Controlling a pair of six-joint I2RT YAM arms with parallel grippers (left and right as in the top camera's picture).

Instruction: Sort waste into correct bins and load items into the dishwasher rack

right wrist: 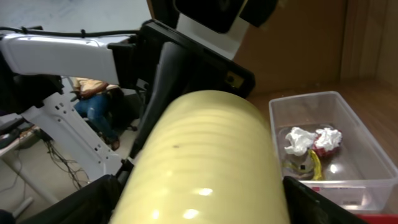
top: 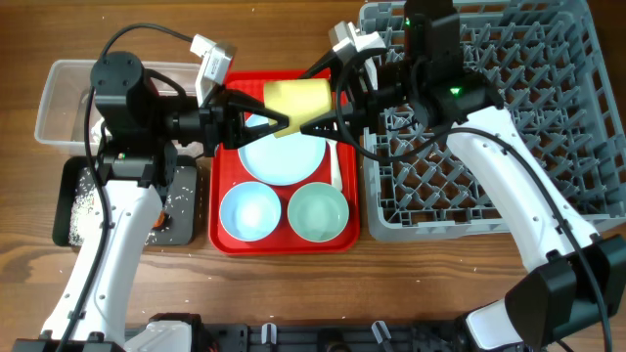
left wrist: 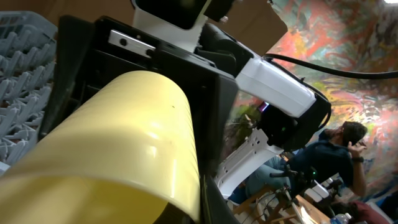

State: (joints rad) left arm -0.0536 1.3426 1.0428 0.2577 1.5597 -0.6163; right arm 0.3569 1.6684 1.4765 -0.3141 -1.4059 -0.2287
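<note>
Above red tray (top: 284, 243) — yellow cup (top: 298, 96), pinched in left claw (top: 278, 122)

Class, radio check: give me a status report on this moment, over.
Left gripper shut on yellow cup. Right gripper around cup, grip unclear. Cup aloft over red tray; right arm crosses dishwasher rack.

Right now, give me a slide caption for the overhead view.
Left hand and right hand meet at the yellow cup above the red tray.

White arm links (top: 509, 166), black joints (top: 122, 83), looping black cables (top: 147, 31), green lights (top: 454, 93)
</note>
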